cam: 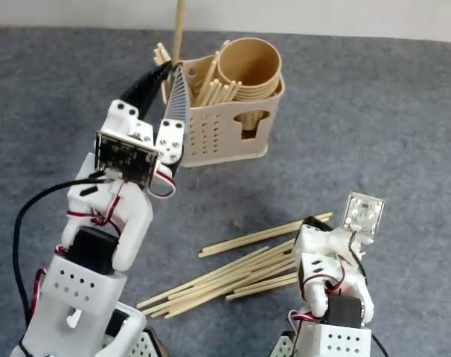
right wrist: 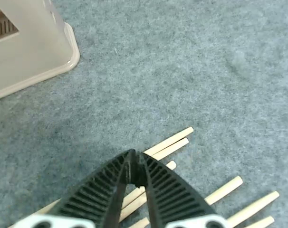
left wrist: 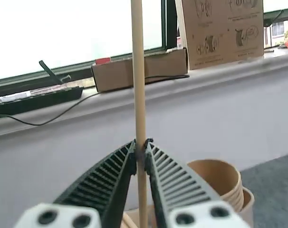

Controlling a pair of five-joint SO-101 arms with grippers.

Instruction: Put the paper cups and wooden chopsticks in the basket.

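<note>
My left gripper [cam: 172, 68] [left wrist: 141, 145] is shut on one wooden chopstick [cam: 179, 28] [left wrist: 138, 76], held upright over the left part of the beige basket [cam: 225, 137]. The basket holds stacked paper cups [cam: 249, 67] [left wrist: 220, 178] and several chopsticks [cam: 210, 85]. A pile of several more chopsticks [cam: 233, 279] [right wrist: 170, 145] lies on the grey carpet in front. My right gripper [right wrist: 133, 156] is shut with nothing in it, just above the far ends of that pile; its arm [cam: 330, 282] stands at the lower right.
A corner of the basket [right wrist: 34, 42] lies beyond the right gripper in the right wrist view. Open grey carpet [cam: 382, 134] stretches to the right of the basket. A windowsill with cardboard boxes [left wrist: 139, 71] is behind the table.
</note>
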